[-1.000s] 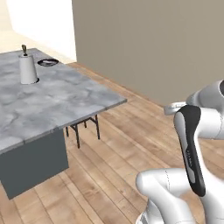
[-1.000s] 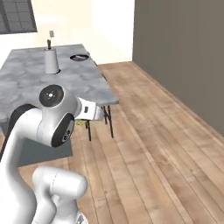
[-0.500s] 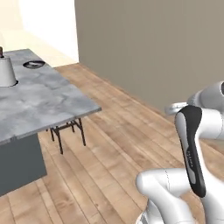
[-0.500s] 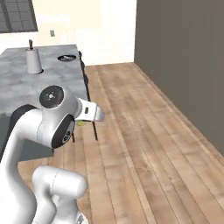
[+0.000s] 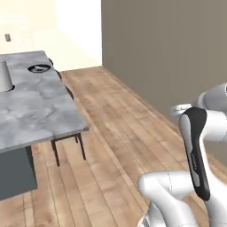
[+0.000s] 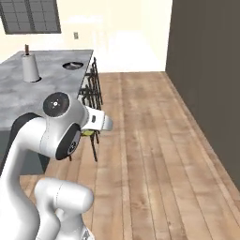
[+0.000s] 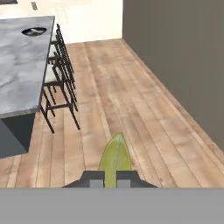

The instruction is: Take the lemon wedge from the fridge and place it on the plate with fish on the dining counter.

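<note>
The wooden plank floor point(image 6: 154, 154) spreads widest of all, running from my base up toward the pale far wall. A tall, flat dark grey wall point(image 5: 168, 57) closes off one side of it; I cannot tell from here what that surface belongs to. Next in size is the dining counter point(image 5: 31, 106), a long island with a grey-white marbled top over a dark grey base, lying off to the left in all three views. Black-framed stools point(image 7: 59, 65) stand in a row along its right edge, tucked against the top.

On the counter stands a pale grey upright cylinder with a dark stem at its top point(image 6: 30, 68). Farther along the same top, well apart from that cylinder, sits a small dark plate point(image 6: 73, 65); what lies on it is too small to make out.

My gripper point(image 7: 111, 178) hangs above the floor, apart from the counter. Its jaws are pinched nearly together on the lemon wedge point(image 7: 115, 157), a yellow-green sliver sticking out from between my fingertips point(image 7: 95, 180) in the hand view.
</note>
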Robot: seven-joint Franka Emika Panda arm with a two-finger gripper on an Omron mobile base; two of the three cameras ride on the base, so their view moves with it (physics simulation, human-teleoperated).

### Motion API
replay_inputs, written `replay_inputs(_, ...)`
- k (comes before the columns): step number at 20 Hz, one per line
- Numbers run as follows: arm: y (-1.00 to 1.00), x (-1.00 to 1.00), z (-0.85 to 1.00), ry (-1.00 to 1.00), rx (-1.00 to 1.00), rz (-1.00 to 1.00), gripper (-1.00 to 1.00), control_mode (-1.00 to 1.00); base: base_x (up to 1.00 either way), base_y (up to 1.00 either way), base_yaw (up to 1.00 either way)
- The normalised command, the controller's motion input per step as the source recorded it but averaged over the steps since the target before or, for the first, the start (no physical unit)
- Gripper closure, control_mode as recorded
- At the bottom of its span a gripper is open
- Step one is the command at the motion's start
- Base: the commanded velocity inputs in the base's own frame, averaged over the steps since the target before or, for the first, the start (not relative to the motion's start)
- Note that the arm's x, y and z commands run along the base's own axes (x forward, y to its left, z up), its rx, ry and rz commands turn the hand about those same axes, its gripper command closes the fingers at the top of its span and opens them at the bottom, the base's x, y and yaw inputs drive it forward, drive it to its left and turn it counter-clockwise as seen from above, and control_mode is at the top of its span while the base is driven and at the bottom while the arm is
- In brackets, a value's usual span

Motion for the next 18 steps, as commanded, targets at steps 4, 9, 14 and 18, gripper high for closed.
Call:
replay_inputs(4,0.0,0.0,0.0,0.0,0.0,0.0,1.0,1.0,1.0,-0.78,0.34)
replay_inputs(9,0.0,0.0,0.0,0.0,0.0,0.0,1.0,1.0,1.0,-0.78,0.31)
replay_inputs(14,0.0,0.0,0.0,0.0,0.0,0.0,1.0,1.0,1.0,-0.68,0.34)
replay_inputs(18,0.0,0.0,0.0,0.0,0.0,0.0,1.0,1.0,1.0,-0.39,0.42)
